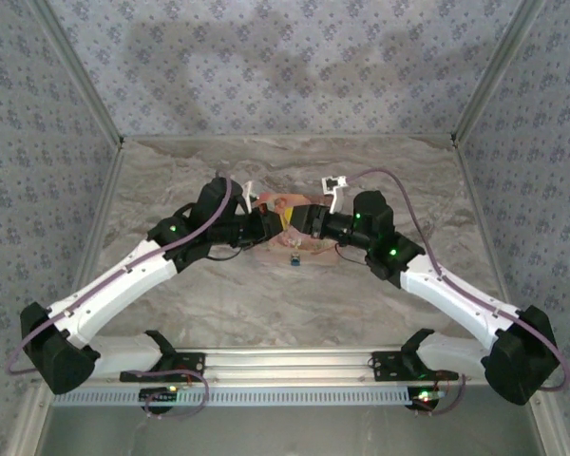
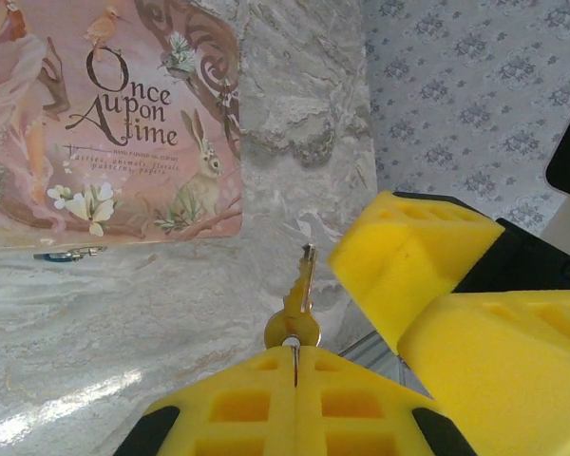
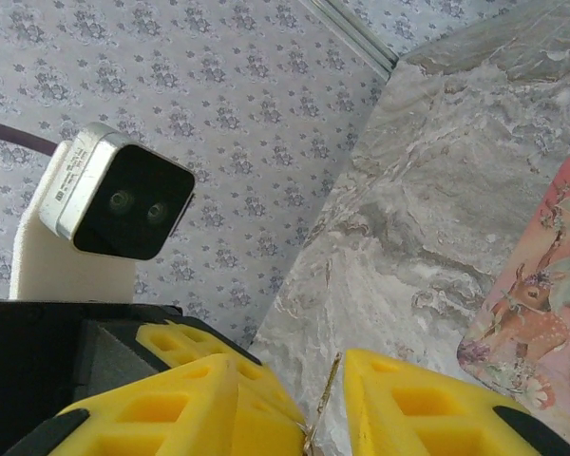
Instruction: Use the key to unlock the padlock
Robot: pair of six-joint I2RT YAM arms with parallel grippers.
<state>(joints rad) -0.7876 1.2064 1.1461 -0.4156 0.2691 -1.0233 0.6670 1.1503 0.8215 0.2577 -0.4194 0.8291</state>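
Item: key (image 2: 299,302), pinched by its bow in the closed left gripper (image 2: 295,359), blade pointing up and away over mid-worktop (image 1: 266,313). Right gripper (image 3: 323,404): jaws narrowly apart, holding nothing for certain. The key shows edge-on in the gap, and contact cannot be told. Padlock (image 1: 293,257): hanging from the clasp on the near side of the box (image 2: 123,114), untouched and well apart from the key. Step judged in hand: passing or re-seating the key between the two grippers, ahead of insertion. Next move calls for a firm, squared hold on the bow, then bringing the blade down to the keyhole. Obstacles: both grippers crowd the same spot above the box, and the padlock hangs from the clasp, likely to swing when pushed.
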